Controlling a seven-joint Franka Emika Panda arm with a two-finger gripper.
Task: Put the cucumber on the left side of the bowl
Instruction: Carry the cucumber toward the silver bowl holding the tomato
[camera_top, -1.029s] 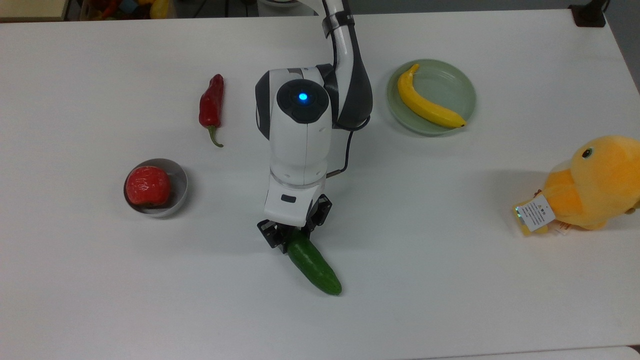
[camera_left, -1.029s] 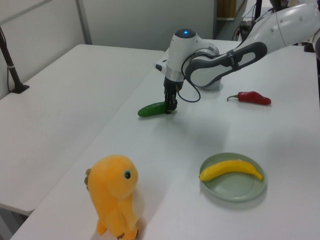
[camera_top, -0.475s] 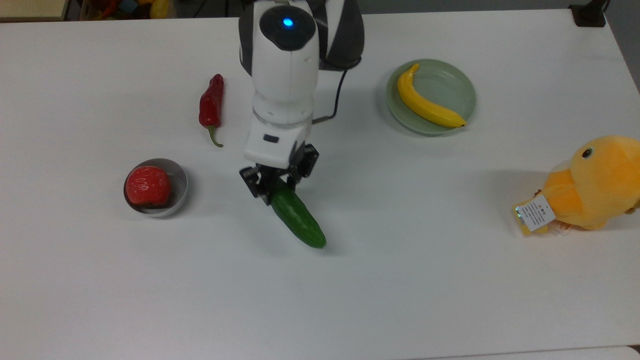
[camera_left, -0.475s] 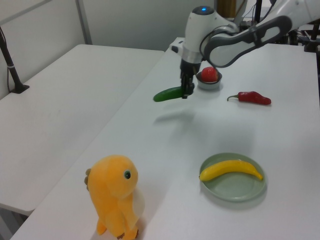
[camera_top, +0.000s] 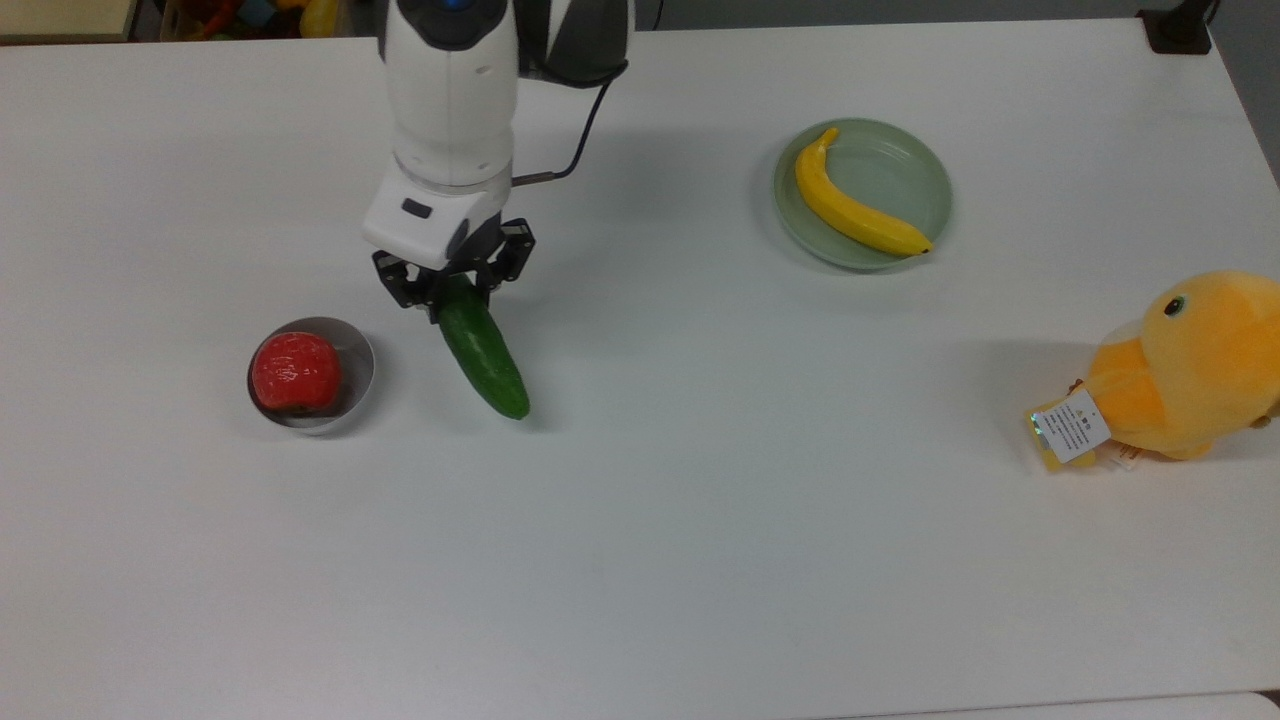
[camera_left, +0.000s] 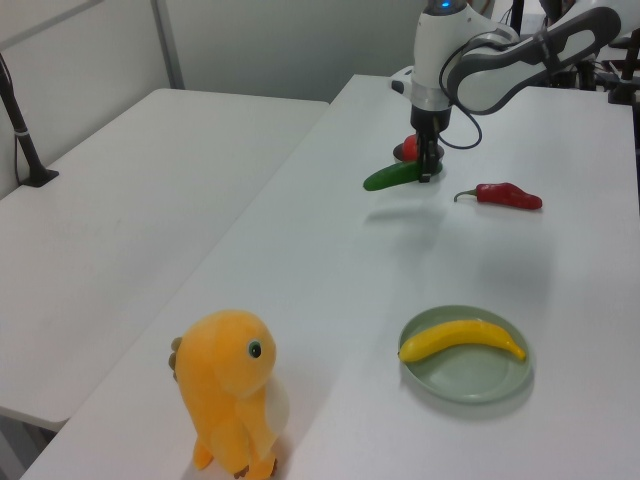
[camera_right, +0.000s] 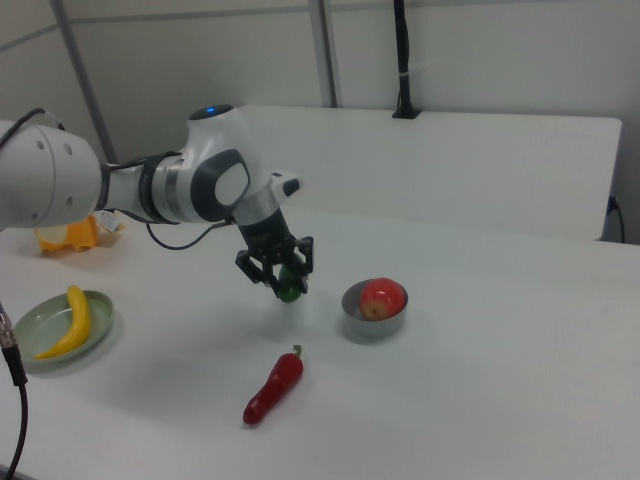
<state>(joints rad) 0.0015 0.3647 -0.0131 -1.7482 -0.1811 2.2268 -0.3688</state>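
cucumber carried in toward the bowl, lifted off the table

table (camera_top: 700, 560), white, spans the top view. arm (camera_top: 450, 90) has swung from lower centre to upper left of the top view within the last second; gripper (camera_top: 452, 290) is clamped on one end of the cucumber (camera_top: 484, 358), which hangs raised with its shadow beneath. cucumber's free end now sits just right of the bowl (camera_top: 360, 365) in the top view, near but apart; bowl holds a red fruit (camera_top: 295, 372). likely mid-transport, release not yet made. plush duck (camera_top: 1190, 365) at right edge, plate (camera_top: 925, 185) with banana (camera_top: 850, 210) upper right, chili (camera_left: 505, 196) beside the arm in the left view. duck's tag (camera_top: 1072, 427) carries print, too small to read.
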